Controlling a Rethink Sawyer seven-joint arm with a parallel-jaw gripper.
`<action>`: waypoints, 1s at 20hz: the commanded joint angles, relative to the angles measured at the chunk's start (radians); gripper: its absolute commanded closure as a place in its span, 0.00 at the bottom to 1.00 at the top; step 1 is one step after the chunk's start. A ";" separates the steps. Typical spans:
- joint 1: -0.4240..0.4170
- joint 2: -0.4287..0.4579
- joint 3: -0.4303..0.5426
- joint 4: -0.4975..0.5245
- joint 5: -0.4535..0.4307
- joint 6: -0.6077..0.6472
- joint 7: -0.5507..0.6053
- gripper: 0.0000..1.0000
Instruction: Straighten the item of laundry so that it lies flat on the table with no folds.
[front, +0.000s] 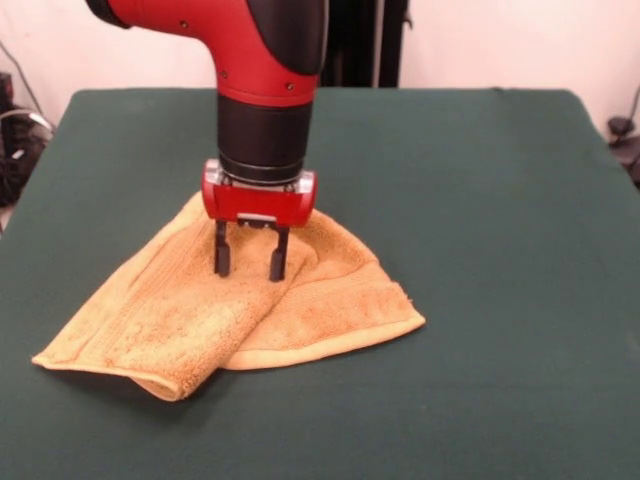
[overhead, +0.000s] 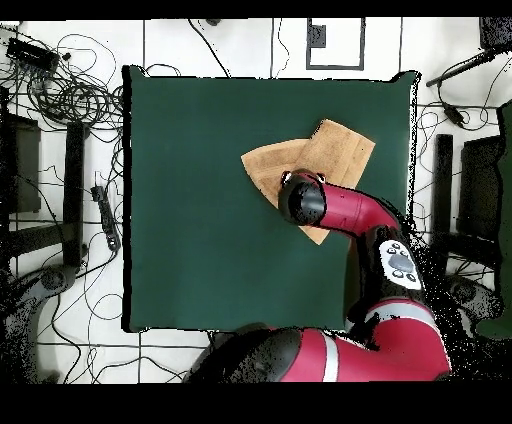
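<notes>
Towel (front: 240, 310) lay folded on the green table (front: 500, 200), and that was the first thing we noted. It was a small yellow-orange terry cloth, doubled over itself so that one flap crossed another: in the front view a thick folded layer ran toward the table's near left part, ending in a rounded fold, while a flatter layer with a hemmed edge and a woven band reached out to a corner on the right.

In the overhead view we saw the towel (overhead: 335, 150) toward the table's (overhead: 200, 200) right edge and somewhat nearer its top edge than its bottom one, well clear of the corners. Its outline there was irregular, with one flap angled over the other.

We saw the red and black arm (front: 265, 90) come straight down over the towel. The gripper (front: 250, 265) pointed downward with its two dark fingers (front: 222, 255) set apart, a clear gap between them and nothing held in that gap. Their tips stood at the surface of the upper fold, near the towel's middle; we could not tell whether they pressed into the cloth or only met it.

From above, the arm (overhead: 345, 205) hid part of the towel's lower corner.
</notes>
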 joint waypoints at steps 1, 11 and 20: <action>0.050 0.093 0.007 0.109 -0.003 -0.037 0.198 0.00; 0.049 0.113 0.011 0.117 -0.003 -0.100 0.200 0.00; 0.045 0.112 0.016 0.114 -0.014 -0.089 0.171 0.00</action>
